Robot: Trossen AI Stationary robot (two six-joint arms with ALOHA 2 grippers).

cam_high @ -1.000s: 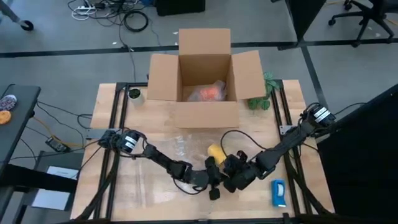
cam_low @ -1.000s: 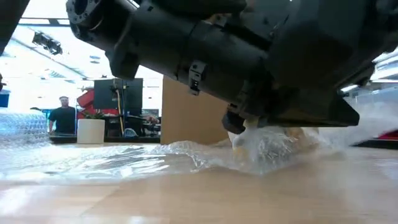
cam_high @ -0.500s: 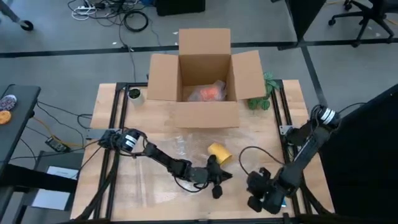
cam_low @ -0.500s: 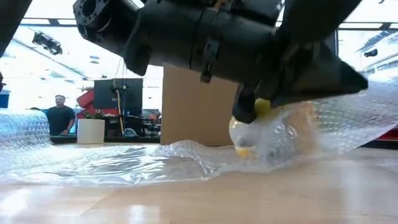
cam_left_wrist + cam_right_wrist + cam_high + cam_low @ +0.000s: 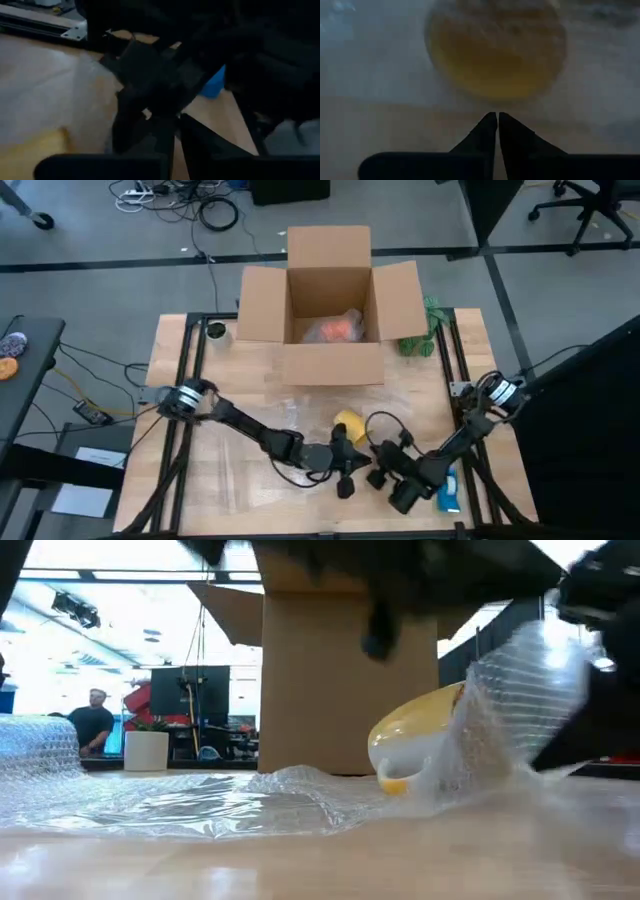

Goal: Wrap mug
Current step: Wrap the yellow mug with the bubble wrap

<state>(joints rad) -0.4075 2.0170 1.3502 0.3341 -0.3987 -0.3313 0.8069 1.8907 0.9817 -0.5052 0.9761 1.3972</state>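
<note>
A yellow-orange mug [image 5: 347, 423] lies on its side on a clear bubble wrap sheet [image 5: 200, 802] spread over the table's near middle; through the wrap it also shows as a round form, the mug [image 5: 496, 55]. My right gripper [image 5: 383, 473] is just near-right of the mug, shut on the wrap. My left gripper [image 5: 346, 464] is just near of the mug with fingers [image 5: 167, 145] shut; the low view shows it only as a dark blur above. I cannot tell whether it touches the wrap. My right gripper pinches the bubble wrap's right-hand part [image 5: 560, 655] between its two shut fingers [image 5: 490, 131], coming from the table's near right toward the mug. That part is lifted and stands as a curved wall against the mug's right side, while the rest lies on the table.
An open cardboard box [image 5: 325, 310] stands at the far middle with a wrapped orange thing [image 5: 336, 330] inside. A green object [image 5: 420, 340] sits right of it, a small cup [image 5: 216, 332] left. A blue-and-white object [image 5: 447, 490] lies near right, and a bubble wrap roll [image 5: 35, 745] shows at left.
My right gripper drew back toward the near right edge, then came back toward the mug. The wrap, pressed low over the mug a second ago, was drawn up and rightward; it now stands beside the mug, whose top is bare. My left gripper has risen in the low view.
</note>
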